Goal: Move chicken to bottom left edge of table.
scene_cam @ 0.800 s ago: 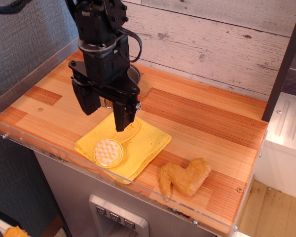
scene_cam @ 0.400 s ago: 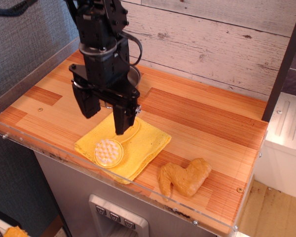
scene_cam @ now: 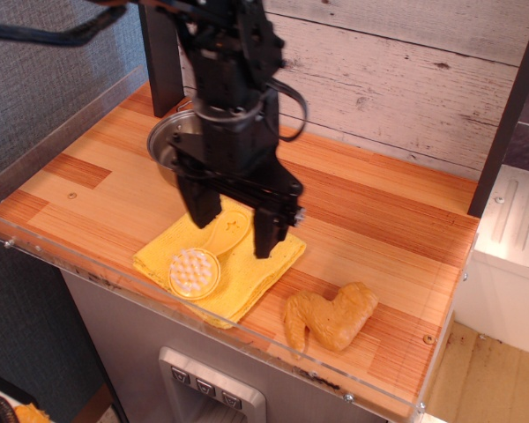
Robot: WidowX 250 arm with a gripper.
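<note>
Where planks stripe, bumpy V-shaped chicken point(scene_cam: 330, 316) glistens.

On the counter point(scene_cam: 379, 220): folded cloth point(scene_cam: 264, 264) front-left with round-headed brush point(scene_cam: 194, 272) on it, chicken wing point(scene_cam: 331, 317) right of the cloth near the front rim, metal pot point(scene_cam: 172, 141) behind, end effector point(scene_cam: 234, 222) above the cloth.

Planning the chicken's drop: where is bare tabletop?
Bare: the table's left planks beside the yellow cloth, and the wide right-rear stretch behind the chicken. Crowded: cloth with brush, pot, end effector overhead.
</note>
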